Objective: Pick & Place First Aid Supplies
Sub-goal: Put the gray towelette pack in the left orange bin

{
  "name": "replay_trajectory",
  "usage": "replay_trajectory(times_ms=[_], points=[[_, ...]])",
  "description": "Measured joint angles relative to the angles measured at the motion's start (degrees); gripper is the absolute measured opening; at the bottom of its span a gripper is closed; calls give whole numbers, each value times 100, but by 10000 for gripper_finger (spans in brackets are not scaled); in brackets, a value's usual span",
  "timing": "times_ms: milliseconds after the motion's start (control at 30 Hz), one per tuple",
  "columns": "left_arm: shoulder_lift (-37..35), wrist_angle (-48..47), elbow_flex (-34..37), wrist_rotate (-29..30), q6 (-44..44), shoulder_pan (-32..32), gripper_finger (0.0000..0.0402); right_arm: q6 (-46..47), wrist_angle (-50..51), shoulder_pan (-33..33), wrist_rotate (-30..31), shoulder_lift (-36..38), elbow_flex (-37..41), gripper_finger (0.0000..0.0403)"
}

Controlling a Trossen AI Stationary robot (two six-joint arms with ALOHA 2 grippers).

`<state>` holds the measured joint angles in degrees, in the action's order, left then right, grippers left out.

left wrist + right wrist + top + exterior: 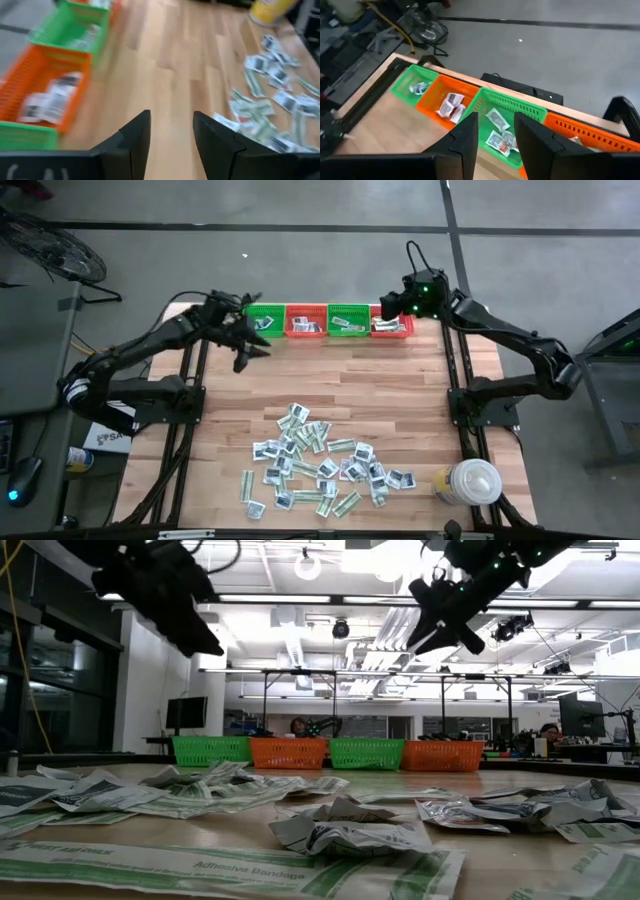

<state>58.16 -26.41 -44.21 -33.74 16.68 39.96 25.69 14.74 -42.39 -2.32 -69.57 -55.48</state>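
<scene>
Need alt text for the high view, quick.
Seen from above, a heap of first aid packets lies on the near part of the wooden table. Both arms reach toward four alternating green and orange baskets along the far edge; a white lidded container stands beside the heap.

We see two black arms, the left arm (150, 345) and the right arm (510, 340), made of thick jointed segments. Each ends in two flat, dark, angular fingers (135, 145). Small green lights glow on the right wrist (425, 280), and a thin black cable loops above it.
</scene>
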Motion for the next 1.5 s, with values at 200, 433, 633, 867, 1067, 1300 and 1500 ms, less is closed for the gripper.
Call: replay_trajectory(times_ms=[200, 433, 633, 867, 1067, 1300, 1500], points=[[508, -13, 0, 248, -946, -876, 146, -467, 1, 233, -17, 242, 0, 119], [1274, 62, 0, 383, -2523, -1788, 146, -794, 6, 379, -27, 519, 0, 119], [2058, 646, 0, 343, -3720, -2371, 146, -1126, 29, 394, -372, 674, 0, 119], [2810, 1539, 0, 465, -5219, -2738, 146, -1437, 48, 394, -752, 750, 0, 119], [3251, 1627, 5, 622, -6075, -2843, 146, -1614, 50, 394, -1028, 755, 0, 119], [3364, 1650, 4, 865, -6504, -2999, 147, -1782, 50, 394, -1159, 755, 0, 119], [3365, 1597, 4, 1311, -6748, -3079, 146, -1827, 52, 394, -1320, 755, 0, 119]])
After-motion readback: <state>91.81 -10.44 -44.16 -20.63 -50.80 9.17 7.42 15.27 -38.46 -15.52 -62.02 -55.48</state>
